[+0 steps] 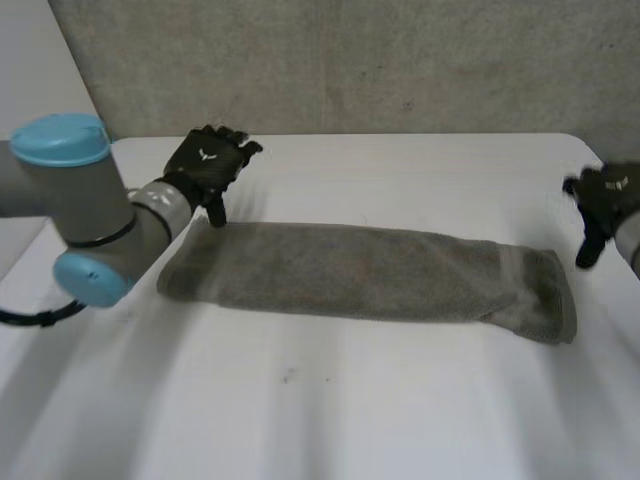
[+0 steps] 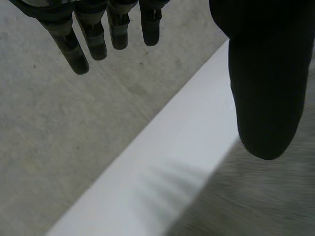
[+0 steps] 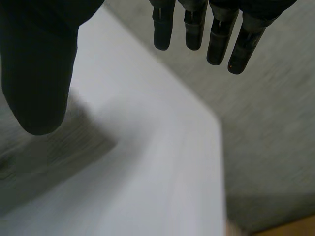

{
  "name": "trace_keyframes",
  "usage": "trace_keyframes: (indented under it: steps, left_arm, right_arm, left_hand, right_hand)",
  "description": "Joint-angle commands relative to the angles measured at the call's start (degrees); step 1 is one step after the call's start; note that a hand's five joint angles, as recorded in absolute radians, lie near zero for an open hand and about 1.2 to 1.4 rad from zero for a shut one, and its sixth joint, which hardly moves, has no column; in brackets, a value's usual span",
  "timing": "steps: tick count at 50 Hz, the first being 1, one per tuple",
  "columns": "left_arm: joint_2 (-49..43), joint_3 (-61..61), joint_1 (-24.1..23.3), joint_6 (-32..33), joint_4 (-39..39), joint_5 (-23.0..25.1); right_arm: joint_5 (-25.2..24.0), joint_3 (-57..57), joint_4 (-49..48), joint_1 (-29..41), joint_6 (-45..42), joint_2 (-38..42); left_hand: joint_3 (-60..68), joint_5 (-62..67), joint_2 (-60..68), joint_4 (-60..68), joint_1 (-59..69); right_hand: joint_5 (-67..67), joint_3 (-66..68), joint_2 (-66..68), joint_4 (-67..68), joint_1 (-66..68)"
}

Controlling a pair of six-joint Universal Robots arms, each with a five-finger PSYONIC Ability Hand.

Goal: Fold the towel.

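Lengthwise, a grey terry towel (image 1: 370, 272), folded into a long nubby strip, lies across the middle of the smooth white table (image 1: 300, 420). At its left end hovers the left hand (image 1: 205, 165), with the right hand (image 1: 605, 195) near the table's right edge; both are spread and empty.

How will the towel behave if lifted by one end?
Likely floppy: the towel lies limp and flat on the table, so a lifted end should sag and drape. Its nappy surface probably grips rather than slips. Being a long strip, its other end would likely drag.
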Motion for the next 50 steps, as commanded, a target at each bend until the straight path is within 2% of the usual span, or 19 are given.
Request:
trace_keyframes:
  steps: [1,2,7,13,22,24,28,29,30,31,36,44,46,50]
  left_arm:
    - [12.94,-19.07,0.98,-6.31,1.13,0.27]
    - [14.87,-22.24,1.34,-7.28,1.74,0.27]
    - [18.84,-29.99,1.52,-9.74,4.38,0.27]
    - [21.13,-35.80,1.52,-11.50,7.45,0.27]
    - [21.22,-37.13,1.52,-11.59,8.60,0.27]
    - [21.22,-37.30,1.52,-11.59,8.87,0.27]
    - [21.13,-38.09,1.43,-11.59,10.01,0.27]
    - [21.13,-38.36,1.43,-11.59,10.36,0.27]
    - [21.13,-38.36,1.43,-11.59,10.36,0.27]
    - [21.13,-38.53,1.43,-11.59,10.62,0.27]
    - [21.22,-39.06,1.25,-11.59,10.89,0.27]
    - [21.22,-39.41,1.34,-11.59,10.89,0.27]
    - [21.22,-39.41,1.34,-11.59,10.89,0.27]
    - [21.31,-39.41,1.34,-11.59,10.89,0.18]
  right_arm:
    - [-7.69,10.27,6.36,-5.40,2.66,-2.06]
    - [-9.44,12.29,5.84,-6.11,3.80,-2.06]
    - [-12.27,15.99,2.95,-6.64,6.35,-1.97]
    - [-12.62,18.28,-1.98,-6.56,8.82,-1.62]
    - [-12.36,19.52,-6.56,-6.73,8.91,-0.13]
    - [-12.01,19.52,-9.44,-6.73,8.65,1.18]
    - [-11.74,19.25,-12.01,-6.73,7.94,2.60]
    - [-11.74,18.90,-12.97,-6.82,7.85,3.38]
    - [-11.74,18.90,-12.98,-6.82,7.85,3.39]
    - [-11.74,18.55,-13.32,-6.91,7.85,4.08]
    - [-11.74,17.76,-12.80,-8.67,7.06,4.62]
    - [-11.66,17.93,-11.83,-11.65,-3.57,3.91]
    - [-11.40,17.50,-11.66,-14.28,-9.78,3.65]
    - [-10.08,15.83,-12.01,-18.49,-16.72,3.04]
  left_hand:
    - [0.27,-1.60,0.31,0.21,-0.20]
    - [0.23,-1.65,0.26,0.17,-0.25]
    - [0.23,-1.65,0.26,0.17,-0.25]
    - [0.23,-1.65,0.26,0.17,-0.25]
    - [0.23,-1.65,0.26,0.17,-0.25]
    - [0.23,-1.65,0.26,0.17,-0.25]
    - [0.23,-1.65,0.26,0.17,-0.25]
    - [0.23,-1.65,0.26,0.17,-0.25]
    - [0.23,-1.65,0.26,0.17,-0.25]
    - [0.23,-1.65,0.26,0.17,-0.25]
    - [0.23,-1.65,0.26,0.17,-0.25]
    - [0.23,-1.65,0.26,0.17,-0.25]
    - [0.23,-1.65,0.26,0.17,-0.25]
    - [0.23,-1.65,0.26,0.17,-0.25]
  right_hand:
    - [-0.34,0.90,-0.29,-0.30,1.10]
    - [3.19,4.43,3.24,3.23,4.63]
    - [13.61,14.85,13.66,13.65,15.04]
    - [21.56,22.80,21.61,21.60,23.00]
    - [27.78,29.02,27.83,27.83,29.22]
    - [37.99,39.23,38.04,38.04,39.43]
    - [45.95,47.19,46.00,45.99,47.39]
    - [54.78,56.02,54.83,54.82,56.21]
    - [54.86,56.11,54.92,54.91,56.30]
    - [64.52,65.77,64.58,64.57,65.96]
    - [66.41,67.65,66.46,66.45,67.85]
    - [66.41,67.65,66.46,66.45,67.85]
    - [66.41,67.65,66.46,66.45,67.85]
    - [66.41,67.65,66.46,66.45,67.85]
